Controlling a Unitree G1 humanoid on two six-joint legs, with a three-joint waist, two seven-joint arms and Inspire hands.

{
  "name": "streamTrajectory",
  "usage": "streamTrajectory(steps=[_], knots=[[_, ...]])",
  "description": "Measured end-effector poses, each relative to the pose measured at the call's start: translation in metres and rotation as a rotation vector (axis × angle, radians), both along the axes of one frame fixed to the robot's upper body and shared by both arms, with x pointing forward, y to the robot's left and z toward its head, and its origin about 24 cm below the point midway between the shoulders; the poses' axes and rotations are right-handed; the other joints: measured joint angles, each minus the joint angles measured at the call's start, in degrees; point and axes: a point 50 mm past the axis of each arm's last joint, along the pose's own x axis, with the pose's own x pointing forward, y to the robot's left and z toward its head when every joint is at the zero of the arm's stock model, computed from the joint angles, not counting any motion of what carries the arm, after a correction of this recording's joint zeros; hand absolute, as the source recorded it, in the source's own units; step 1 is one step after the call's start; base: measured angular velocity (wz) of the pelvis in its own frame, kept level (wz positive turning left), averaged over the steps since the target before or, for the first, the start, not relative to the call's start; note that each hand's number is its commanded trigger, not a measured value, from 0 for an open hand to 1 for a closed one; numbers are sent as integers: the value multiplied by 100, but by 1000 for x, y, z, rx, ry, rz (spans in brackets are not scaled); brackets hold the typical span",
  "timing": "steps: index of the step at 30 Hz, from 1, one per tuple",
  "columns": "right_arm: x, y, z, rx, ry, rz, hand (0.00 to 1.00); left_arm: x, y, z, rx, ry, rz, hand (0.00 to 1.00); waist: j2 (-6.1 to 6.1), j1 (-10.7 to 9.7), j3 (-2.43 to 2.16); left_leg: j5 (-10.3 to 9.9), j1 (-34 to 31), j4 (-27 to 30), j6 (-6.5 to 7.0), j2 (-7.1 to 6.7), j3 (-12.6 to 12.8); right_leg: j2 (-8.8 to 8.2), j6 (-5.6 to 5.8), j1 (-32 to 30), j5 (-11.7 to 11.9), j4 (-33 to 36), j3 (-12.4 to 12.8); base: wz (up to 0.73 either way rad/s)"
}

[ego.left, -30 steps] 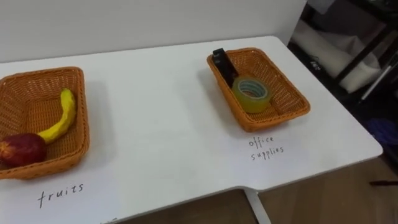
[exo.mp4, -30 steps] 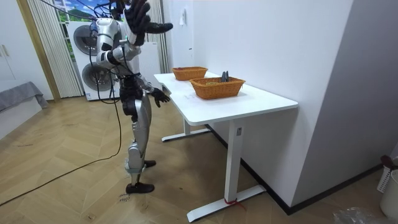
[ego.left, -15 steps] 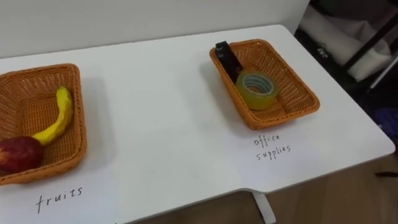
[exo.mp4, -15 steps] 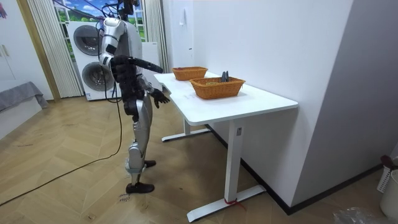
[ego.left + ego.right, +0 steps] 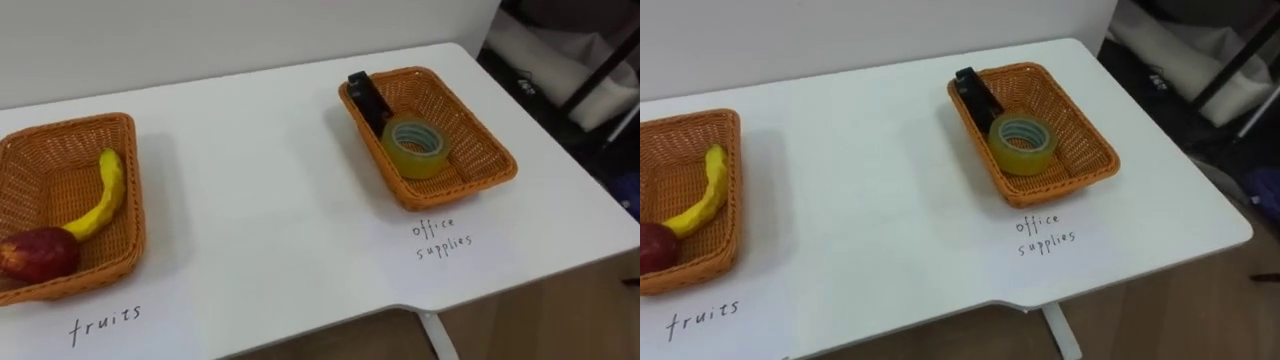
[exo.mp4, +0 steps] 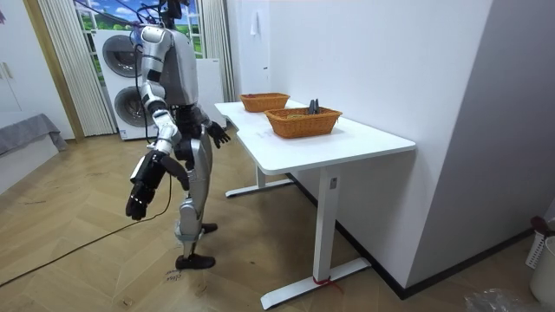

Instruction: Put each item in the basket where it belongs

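With fingers spread open and empty, our left hand (image 6: 217, 132) waits by the table (image 6: 347, 143) and our right hand (image 6: 137, 201) hangs low, we cannot tell how, likely because the banana (image 5: 100, 195) and red fruit (image 5: 38, 255) already lie in the fruit basket (image 5: 70, 125), and the tape (image 5: 413, 147) and black thing (image 5: 366, 98) in the office basket (image 5: 470, 130).

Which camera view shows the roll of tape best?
The right eye view: it looks down into the office-supplies basket and shows the tape roll whole, hole included. The left eye view shows it much the same. In the room view the basket is side-on and far off; the tape cannot be made out.
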Motion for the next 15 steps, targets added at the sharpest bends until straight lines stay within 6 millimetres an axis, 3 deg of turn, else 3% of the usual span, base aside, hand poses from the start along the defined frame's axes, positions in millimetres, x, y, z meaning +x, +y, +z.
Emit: streamTrajectory(steps=[7,12,15], knots=[[-50,36,-35,196,141,-44,0,-42,-6,-9,-149,66,240,0,10,11,10,-8,53,15,-11,-7,-46,-17,-8,72,-91,15,-45,4],[-54,57,-50,339,148,92,0,-51,-14,-14,-253,71,327,0,16,33,7,-11,25,24,-15,-22,-76,-23,-8,34,-98,8,-40,3],[-46,66,-57,410,140,247,0,-52,-19,-17,-320,80,338,0,19,125,2,-11,18,27,-15,-21,-65,-20,-10,8,-103,7,-27,-1]])
